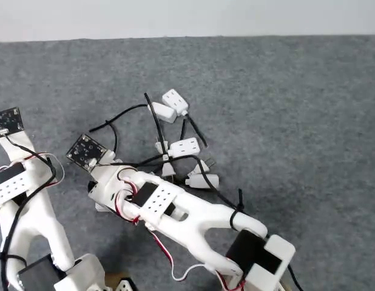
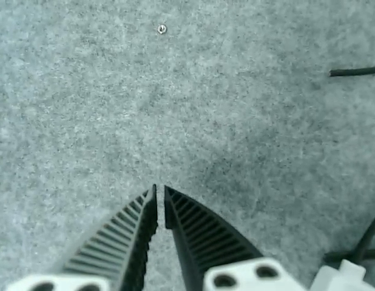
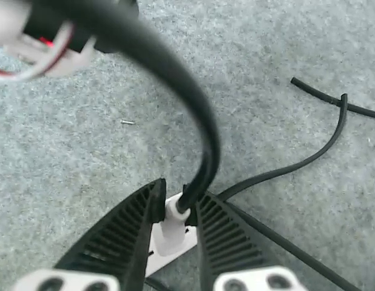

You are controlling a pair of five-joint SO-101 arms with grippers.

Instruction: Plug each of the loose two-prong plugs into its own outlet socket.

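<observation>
My right hand (image 3: 178, 191) is clamped on a white plug (image 3: 170, 229). The ribbed fingers (image 3: 124, 233) press its neck from both sides, low over the grey table (image 3: 284, 42). The plug's black cable (image 3: 196, 127) rises out of the grip and arcs up past the wrist. My left hand (image 2: 161, 189) hangs over a bare patch of table with its fingers together, only a sliver between the tips and nothing in them. A tiny screw (image 2: 161, 28) lies well ahead of it. From above, the white sockets sit mid-table among tangled black leads. On the upper socket (image 1: 175, 100), another plug (image 1: 164, 112) rests right against it, though I can't tell if it's seated. The lower socket (image 1: 186, 147) lies near a loose plug (image 1: 202, 180).
</observation>
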